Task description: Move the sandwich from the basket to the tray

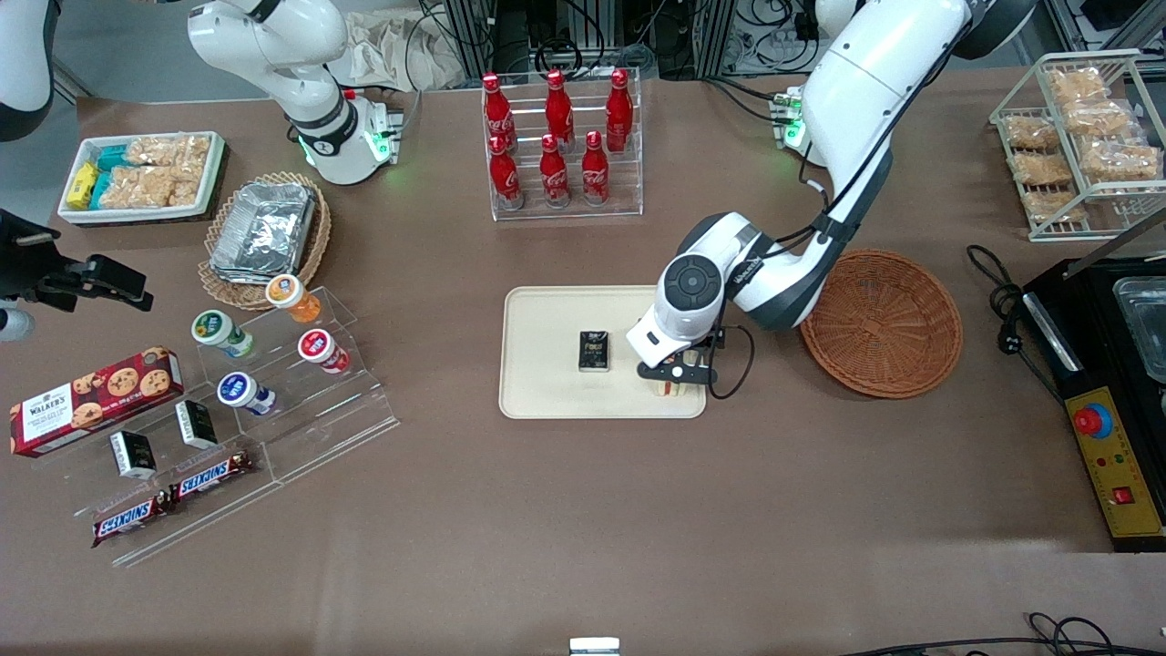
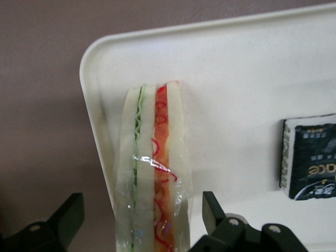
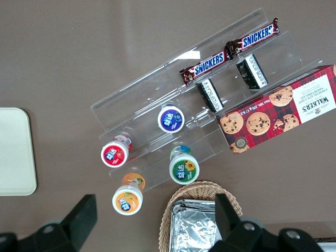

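One dark packet [image 1: 595, 351] lies on the tray [image 1: 547, 383] beside the sandwich [image 2: 155, 173], which the spread-fingered tool [image 2: 142, 220] straddles.

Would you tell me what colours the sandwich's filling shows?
Orange-red and green, clearest in the left wrist view: sandwich between the open gripper fingers.

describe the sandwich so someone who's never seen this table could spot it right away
Find the cream tray at the table's middle, nearer the front camera than the cola bottle rack. The sandwich stands on its corner nearest the round brown basket, between the gripper's open fingers. Unlike the small black packet beside it, it is pale bread with green and orange-red filling stripes.
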You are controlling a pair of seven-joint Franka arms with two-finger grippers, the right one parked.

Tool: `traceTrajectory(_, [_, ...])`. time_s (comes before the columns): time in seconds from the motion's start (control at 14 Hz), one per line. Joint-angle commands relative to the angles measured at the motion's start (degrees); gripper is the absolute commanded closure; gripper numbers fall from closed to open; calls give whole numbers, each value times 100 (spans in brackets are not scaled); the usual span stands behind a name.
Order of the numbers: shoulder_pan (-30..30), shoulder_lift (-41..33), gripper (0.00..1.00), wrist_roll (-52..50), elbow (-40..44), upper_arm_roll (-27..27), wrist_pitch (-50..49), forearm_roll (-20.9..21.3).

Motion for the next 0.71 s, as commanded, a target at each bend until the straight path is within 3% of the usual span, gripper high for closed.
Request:
traceTrajectory(0.0, [-11,-158,0,-123,368,12,-398,29])
traceTrajectory(0.36, [321,-834,0,-702,1335,21,-1567,-77])
traceTrajectory(0.64, [630,-1686,0,-843,1460,143,-2077,-446])
